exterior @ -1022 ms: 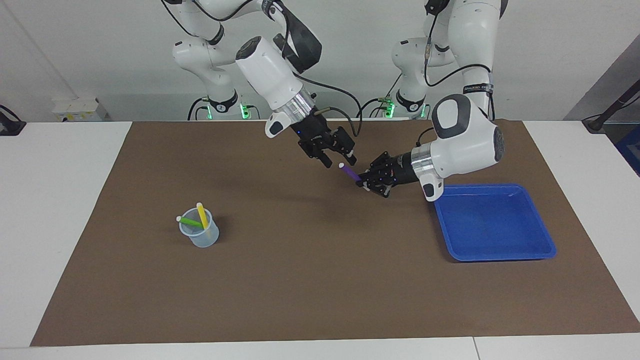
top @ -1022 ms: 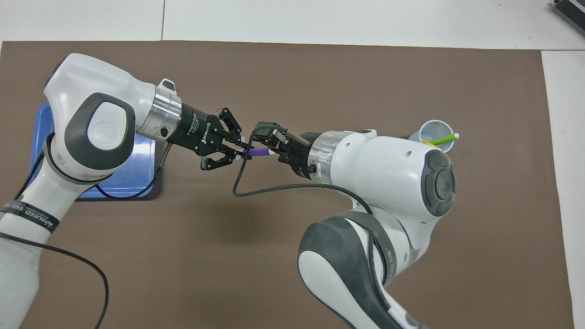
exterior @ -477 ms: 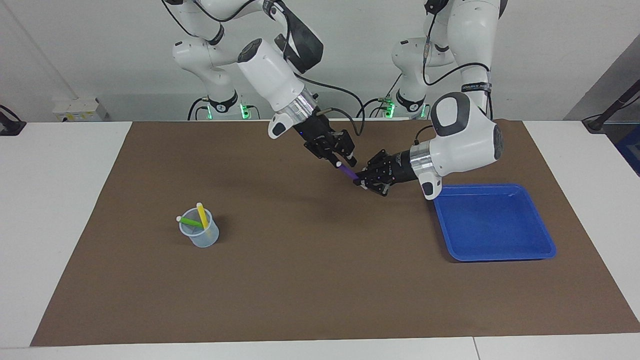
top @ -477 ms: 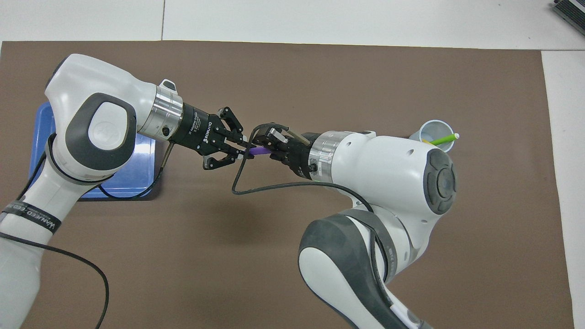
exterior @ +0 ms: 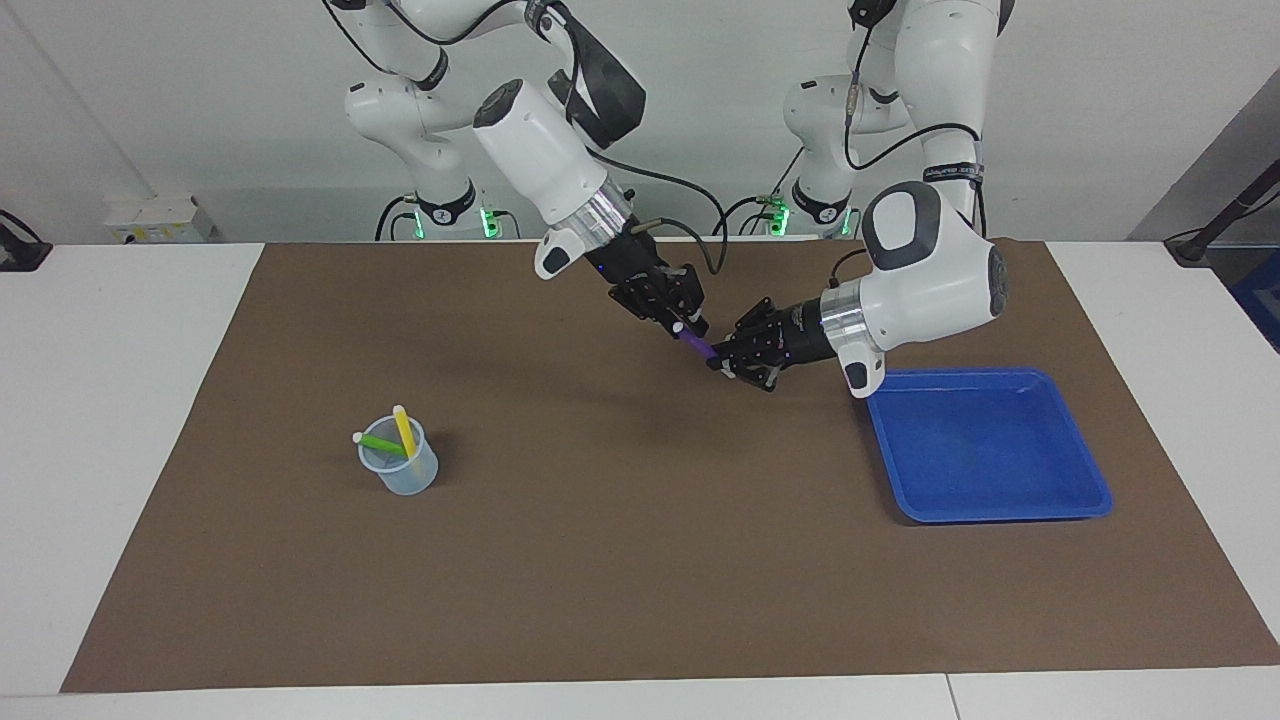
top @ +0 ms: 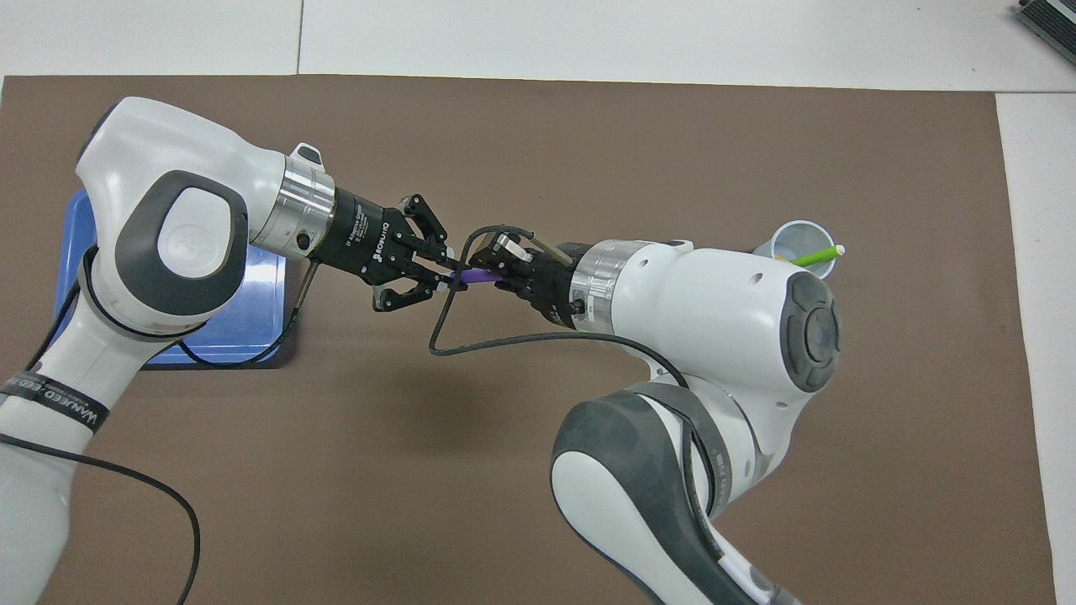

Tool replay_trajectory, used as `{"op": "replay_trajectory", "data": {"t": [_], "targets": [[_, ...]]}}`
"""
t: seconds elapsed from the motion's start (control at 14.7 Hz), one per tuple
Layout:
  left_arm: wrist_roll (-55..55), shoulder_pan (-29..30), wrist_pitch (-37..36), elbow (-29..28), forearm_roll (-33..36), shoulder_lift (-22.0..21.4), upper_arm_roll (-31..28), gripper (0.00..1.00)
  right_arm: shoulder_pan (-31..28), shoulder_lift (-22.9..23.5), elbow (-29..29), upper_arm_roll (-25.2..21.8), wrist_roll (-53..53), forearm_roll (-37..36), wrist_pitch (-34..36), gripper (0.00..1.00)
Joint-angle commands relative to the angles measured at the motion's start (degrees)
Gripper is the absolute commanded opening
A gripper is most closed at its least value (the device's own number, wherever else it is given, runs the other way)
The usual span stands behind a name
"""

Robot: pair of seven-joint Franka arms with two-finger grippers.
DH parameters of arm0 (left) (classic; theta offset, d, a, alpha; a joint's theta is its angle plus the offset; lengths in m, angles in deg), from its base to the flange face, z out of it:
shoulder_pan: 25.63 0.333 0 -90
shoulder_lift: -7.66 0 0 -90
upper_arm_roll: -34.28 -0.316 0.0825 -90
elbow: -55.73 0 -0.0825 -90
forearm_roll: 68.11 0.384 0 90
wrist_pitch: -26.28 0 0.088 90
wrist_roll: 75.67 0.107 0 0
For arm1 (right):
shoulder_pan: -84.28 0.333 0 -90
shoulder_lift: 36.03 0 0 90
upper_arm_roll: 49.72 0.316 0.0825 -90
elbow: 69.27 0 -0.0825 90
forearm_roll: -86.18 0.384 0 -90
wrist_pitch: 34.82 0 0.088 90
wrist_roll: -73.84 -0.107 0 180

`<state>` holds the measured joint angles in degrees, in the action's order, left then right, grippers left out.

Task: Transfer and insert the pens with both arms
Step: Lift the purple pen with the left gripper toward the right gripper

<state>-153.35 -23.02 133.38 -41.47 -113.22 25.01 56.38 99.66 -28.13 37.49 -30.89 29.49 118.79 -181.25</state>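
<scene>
The purple pen (exterior: 697, 346) is in the air over the mat's middle, between both grippers; it also shows in the overhead view (top: 477, 276). My left gripper (exterior: 722, 362) is shut on its lower end, also seen from overhead (top: 441, 273). My right gripper (exterior: 688, 322) is at the pen's upper, whitish end, also seen from overhead (top: 496, 267). The green pen (exterior: 378, 442) and the yellow pen (exterior: 404, 430) stand slanted in a clear cup (exterior: 400, 470) toward the right arm's end of the table.
A blue tray (exterior: 1000, 518) with nothing in it lies on the brown mat toward the left arm's end, beside the left wrist. From overhead the left arm covers part of the tray (top: 235, 319). The right arm's black cable loops over the grippers.
My right gripper has started closing on the purple pen's whitish end. My left gripper has kept hold of the pen and barely moved.
</scene>
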Motion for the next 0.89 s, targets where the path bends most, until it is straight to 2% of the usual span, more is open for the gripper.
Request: {"op": "replay_trajectory", "data": {"t": [0.0,0.14,0.2,0.55,0.61,0.68,0.75,0.82], "targets": [[-0.8,-0.5,0.7,-1.5,-1.0,-1.6,-0.6,0.0,-0.6,-0.1,0.5,0.3,2.3,1.8,-1.1,0.23],[-0.8,-0.5,0.8,-1.5,-1.0,-1.6,-0.6,0.0,-0.6,-0.1,0.5,0.3,2.7,1.8,-1.0,0.04],[-0.8,-0.5,0.7,-1.5,-1.0,-1.6,-0.6,0.0,-0.7,-0.1,0.5,0.3,2.7,1.9,-1.0,0.0],[-0.9,-0.5,1.0,-1.6,-0.9,-1.6,-0.6,0.0,-0.6,-0.1,0.5,0.3,2.7,2.6,-1.0,0.0],[-1.0,-0.4,0.9,-1.8,-0.6,-1.7,-0.7,0.13,-0.6,-0.1,0.5,0.3,2.7,2.7,-1.0,0.0],[-1.0,-0.2,0.8,-1.9,-0.3,-1.7,-0.7,0.51,-0.7,-0.1,0.5,0.3,2.7,2.6,-1.0,0.0],[-0.7,0.0,0.5,-1.9,-0.3,-1.7,-0.8,1.0,-0.6,-0.1,0.5,0.3,2.7,2.6,-1.0,0.0],[-0.7,0.0,0.7,-1.8,-0.3,-1.7,-0.8,1.0,-0.7,-0.1,0.4,0.3,2.8,2.6,-1.0,0.0]]}}
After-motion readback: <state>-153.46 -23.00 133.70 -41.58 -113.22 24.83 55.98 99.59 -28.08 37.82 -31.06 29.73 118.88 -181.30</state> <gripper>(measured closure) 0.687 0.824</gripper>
